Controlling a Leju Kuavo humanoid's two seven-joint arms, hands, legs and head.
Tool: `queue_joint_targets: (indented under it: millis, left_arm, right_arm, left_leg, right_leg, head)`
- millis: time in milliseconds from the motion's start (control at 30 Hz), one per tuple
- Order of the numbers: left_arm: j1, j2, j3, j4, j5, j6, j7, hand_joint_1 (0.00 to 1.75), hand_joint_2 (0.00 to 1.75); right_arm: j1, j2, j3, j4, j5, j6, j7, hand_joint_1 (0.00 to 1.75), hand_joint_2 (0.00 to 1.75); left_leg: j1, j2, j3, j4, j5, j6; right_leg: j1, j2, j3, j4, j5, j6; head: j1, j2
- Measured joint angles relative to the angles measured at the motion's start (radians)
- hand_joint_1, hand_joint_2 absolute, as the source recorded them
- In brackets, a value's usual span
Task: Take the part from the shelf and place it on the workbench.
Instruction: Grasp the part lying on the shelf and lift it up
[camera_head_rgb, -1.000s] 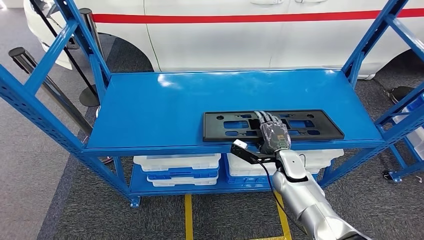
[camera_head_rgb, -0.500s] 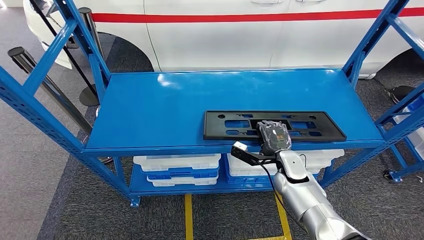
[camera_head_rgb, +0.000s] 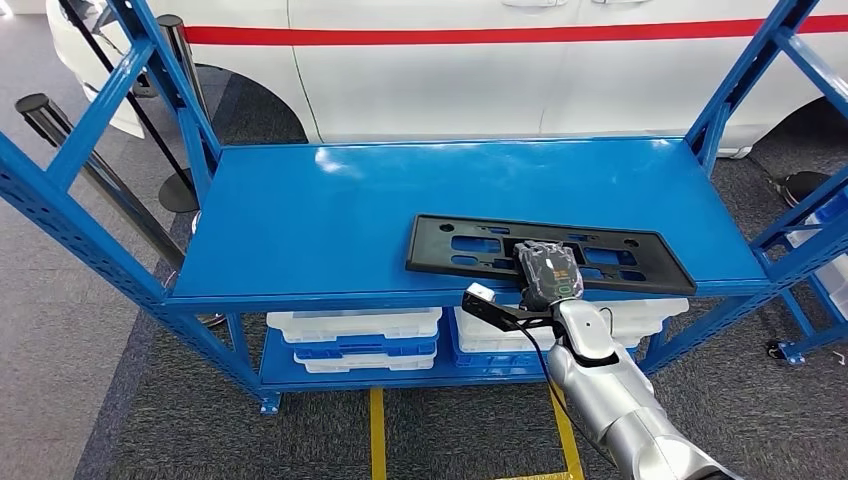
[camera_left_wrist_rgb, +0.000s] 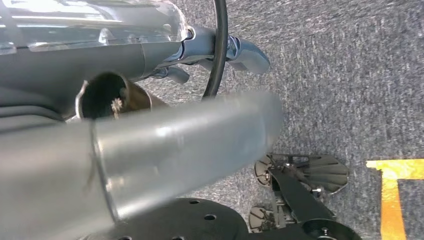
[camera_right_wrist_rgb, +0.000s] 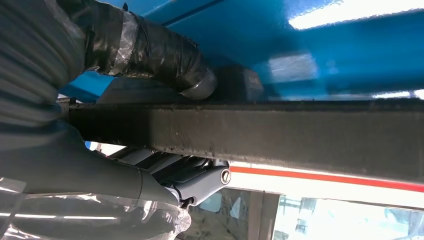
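The right hand grips the black part at the middle of its near long edge, fingers curled over the top face. In the right wrist view the taped thumb lies against one face of the part's dark edge while the darker fingers wrap the opposite face, so the edge is clamped between them. The silver right arm runs from the hand toward 5 o'clock, to the bottom of the head view, with a small black bracket sticking out from the wrist toward 9 o'clock.

The part is a long, flat black plate with rectangular cut-outs. It sits over the right half of the blue shelf, close to the shelf's front edge, slightly skewed, its left end a little farther from the front edge than its right end. Whether it is lifted off the surface or resting on it cannot be told.

Below the top level, at 6 o'clock from the part, white and blue bins are stacked on the lower level. Beyond the shelf, at 12 o'clock, stands a white car with a red stripe. A yellow floor line runs over grey carpet under the shelf's front.

The left wrist view looks down at the carpet, with the left hand's fingers in sight.
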Motion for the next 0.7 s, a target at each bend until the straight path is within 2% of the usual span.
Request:
queue_joint_targets:
  millis: [267, 700]
  left_arm:
    - [0.0, 0.0, 0.002, 0.0, -0.006, 0.02, -0.036, 0.0, 1.75]
    - [0.0, 0.0, 0.008, 0.0, -0.01, 0.03, -0.053, 0.0, 1.75]
  right_arm:
    - [0.014, -0.008, 0.003, -0.025, -0.001, -0.004, 0.002, 1.75, 1.75]
    - [0.022, -0.016, 0.006, -0.031, 0.001, -0.015, 0.001, 1.73, 1.75]
  left_leg:
    - [0.0, 0.0, 0.0, 0.0, 0.0, 0.0]
    - [0.0, 0.0, -0.001, 0.0, 0.0, 0.0]
  right_leg:
    - [0.0, 0.0, 0.0, 0.0, 0.0, 0.0]
    - [0.0, 0.0, -0.001, 0.0, 0.0, 0.0]
  head:
    - [0.0, 0.0]
    - [0.0, 0.0]
